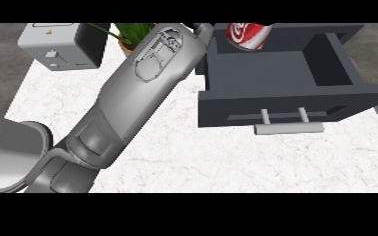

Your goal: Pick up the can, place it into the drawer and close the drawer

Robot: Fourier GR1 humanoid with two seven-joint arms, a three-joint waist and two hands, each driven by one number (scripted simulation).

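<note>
Mid placing step. Tilted can [249, 35] at far edge of table [221, 165], over back wall of open drawer [280, 105]. Beside it left robot hand [205, 27], mostly cut off; cannot tell open or closed. Next, likely: lower inside, let go, push handle [289, 128] shut.

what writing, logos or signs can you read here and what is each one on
Red can: white looping script logo, cut off at the view's top, no word readable.
Toaster: small yellow triangle warning sign on top, no words; marks by its lever are too small to read.
Grey forearm: outlined panels only, no text.
</note>
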